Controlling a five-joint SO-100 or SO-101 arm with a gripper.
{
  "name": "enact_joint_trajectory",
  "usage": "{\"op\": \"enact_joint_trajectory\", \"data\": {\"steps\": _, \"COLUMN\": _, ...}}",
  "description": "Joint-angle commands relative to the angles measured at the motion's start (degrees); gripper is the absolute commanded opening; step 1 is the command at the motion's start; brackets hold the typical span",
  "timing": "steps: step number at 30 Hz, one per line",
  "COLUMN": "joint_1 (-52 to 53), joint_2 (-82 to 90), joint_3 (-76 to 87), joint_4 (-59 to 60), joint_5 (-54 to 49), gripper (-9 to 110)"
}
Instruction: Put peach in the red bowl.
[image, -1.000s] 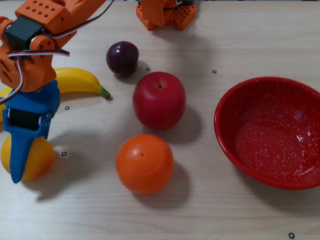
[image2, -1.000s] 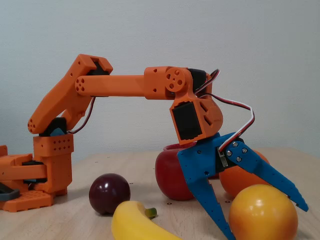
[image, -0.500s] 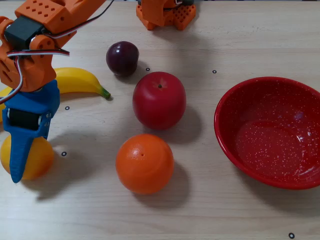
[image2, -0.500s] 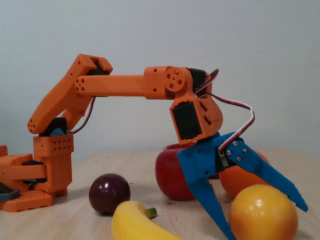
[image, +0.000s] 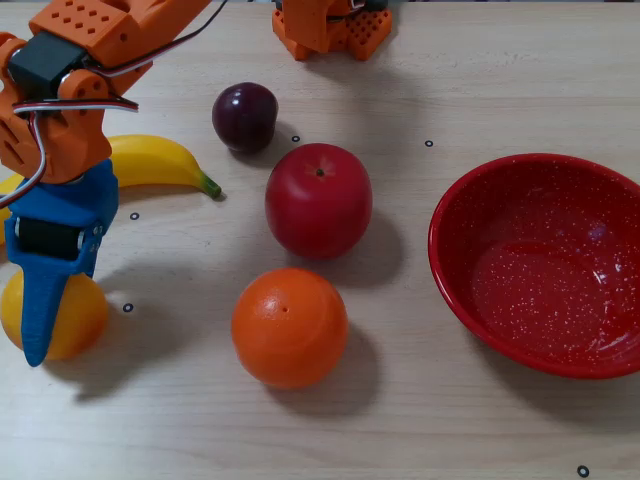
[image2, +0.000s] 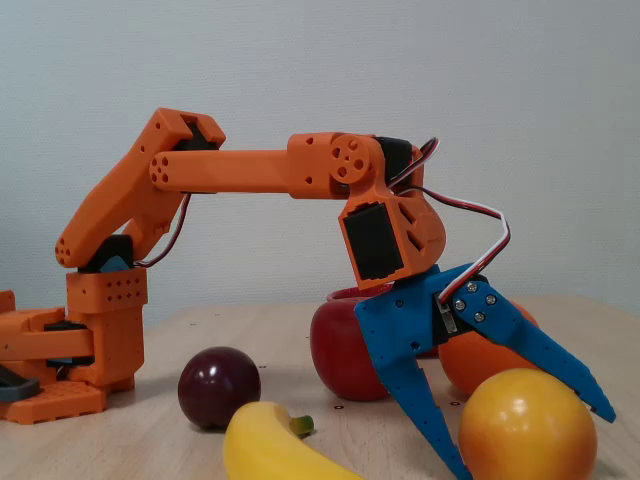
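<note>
gripper (image2: 530, 440) spread astride peach (image2: 527, 424)

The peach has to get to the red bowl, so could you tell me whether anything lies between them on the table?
Yes. In a fixed view the orange and the red apple sit between the peach at the left edge and the red bowl on the right. The open tool already straddles the peach, so lifting it over them looks feasible.

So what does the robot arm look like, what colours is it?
The arm is bright orange plastic with blocky links, and some parts have rows of little round holes. Black motor blocks sit in its joints. Thin red, white and black cables loop beside the wrist. The gripper is blue, with two long pointed fingers like a beak, joined by silver screws.
</note>
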Motion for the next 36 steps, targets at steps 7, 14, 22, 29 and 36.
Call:
{"op": "enact_joint_trajectory", "data": {"steps": 7, "joint_1": 1.1, "joint_2": 13.0, "joint_3": -1.6, "joint_4": 0.8, "joint_5": -2.6, "gripper": 0}}
{"op": "enact_joint_trajectory", "data": {"steps": 14, "joint_1": 0.6, "joint_2": 16.9, "joint_3": -1.6, "joint_4": 3.0, "joint_5": -2.0, "gripper": 0}}
{"op": "enact_joint_trajectory", "data": {"steps": 22, "joint_1": 0.2, "joint_2": 22.5, "joint_3": 0.4, "joint_4": 4.8, "joint_5": -0.6, "gripper": 0}}
{"op": "enact_joint_trajectory", "data": {"steps": 29, "joint_1": -1.1, "joint_2": 32.7, "joint_3": 7.2, "joint_4": 4.4, "joint_5": -0.3, "gripper": 0}}
{"op": "enact_joint_trajectory", "data": {"steps": 36, "joint_1": -2.5, "joint_2": 46.8, "joint_3": 19.3, "joint_4": 3.9, "joint_5": 0.3, "gripper": 0}}
